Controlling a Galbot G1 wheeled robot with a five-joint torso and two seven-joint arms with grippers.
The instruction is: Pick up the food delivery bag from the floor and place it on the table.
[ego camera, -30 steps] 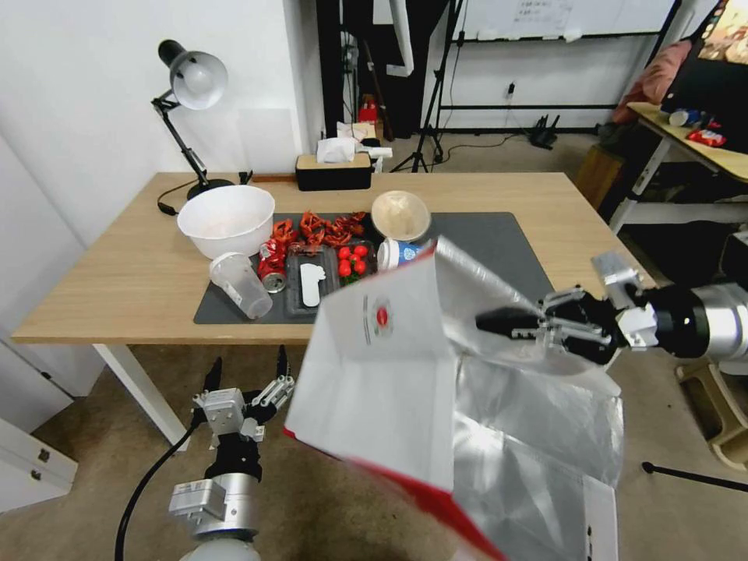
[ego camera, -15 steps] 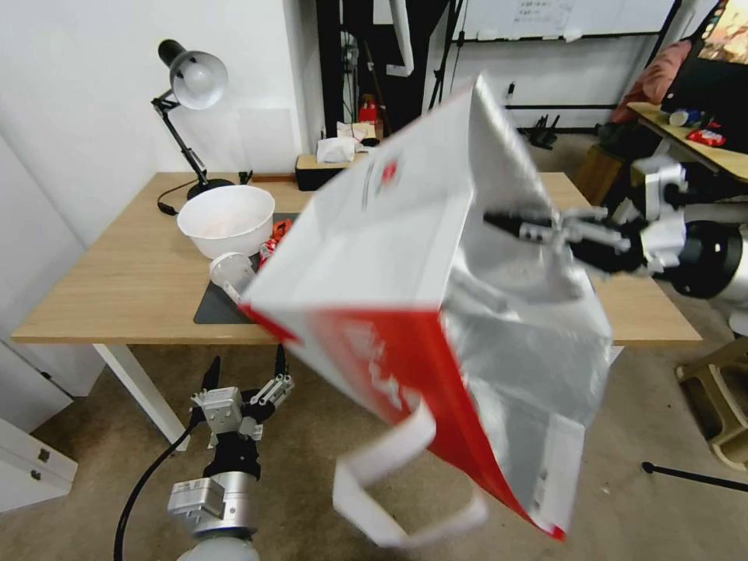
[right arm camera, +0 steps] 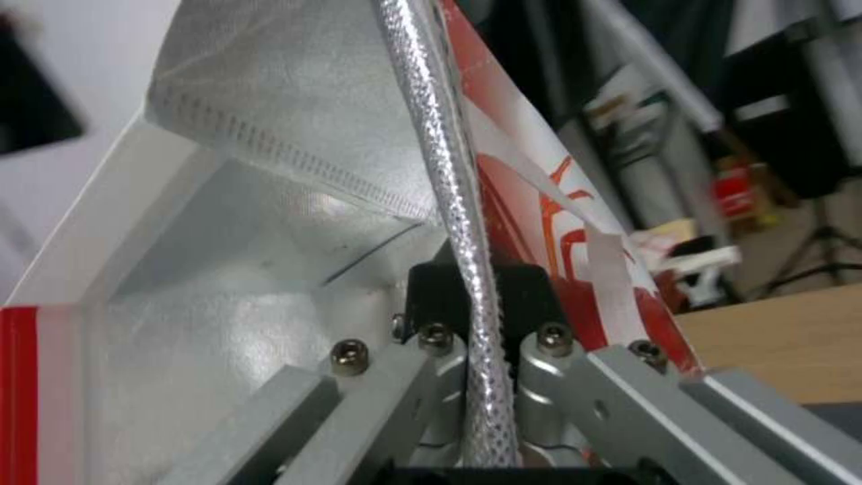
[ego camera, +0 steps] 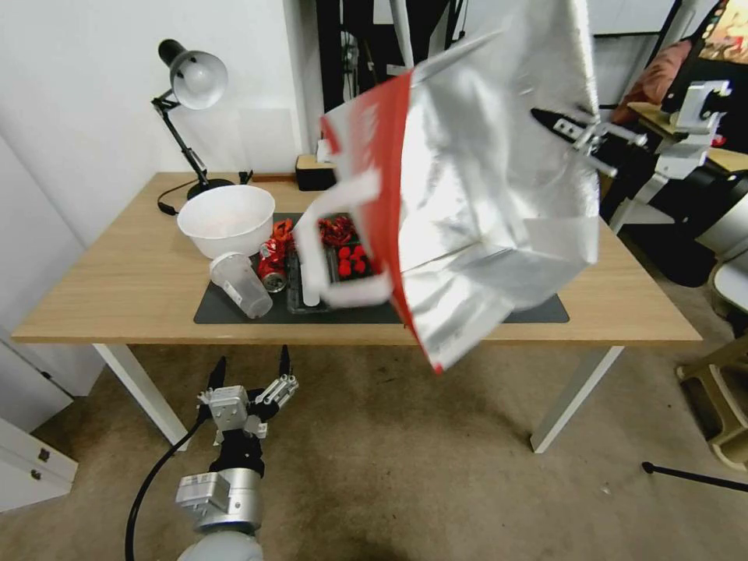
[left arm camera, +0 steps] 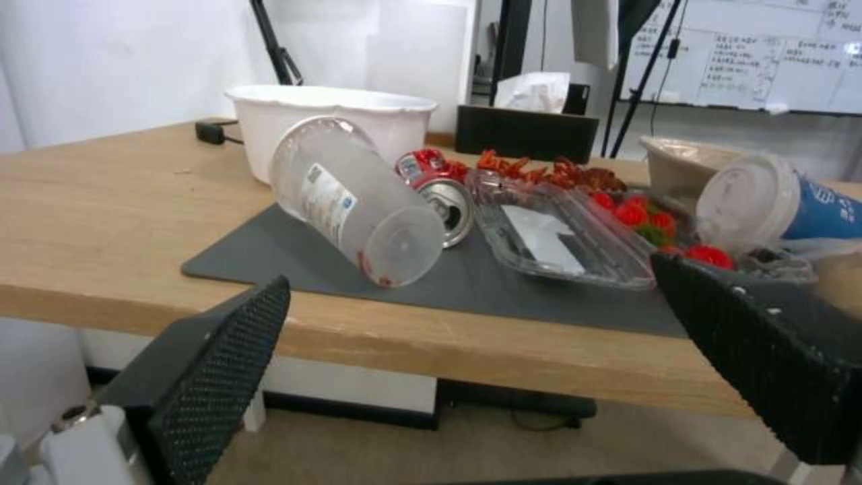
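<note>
The food delivery bag (ego camera: 483, 195) hangs tilted in the air above the right half of the table (ego camera: 117, 273), foil lining and red trim toward me, a white handle (ego camera: 343, 234) dangling. My right gripper (ego camera: 557, 125) is shut on the bag's upper wall. In the right wrist view its fingers (right arm camera: 530, 296) pinch the foil edge of the bag (right arm camera: 252, 236). My left gripper (ego camera: 249, 382) stands open low in front of the table, nothing between its fingers (left arm camera: 215, 350). The bag hides part of the dark mat (ego camera: 538, 312).
On the mat lie a tipped clear cup (ego camera: 241, 284), a can (left arm camera: 440, 195), a clear tray (left arm camera: 557, 236), red food scraps and a blue cup (left arm camera: 790, 209). A white bowl (ego camera: 226, 218), desk lamp (ego camera: 191, 78) and tissue box (left arm camera: 525, 128) stand behind. A second desk (ego camera: 725, 156) is at the right.
My right arm has swung the bag up from in front of the table to above it, and the bag has turned its foil side toward me. The left arm has not moved.
</note>
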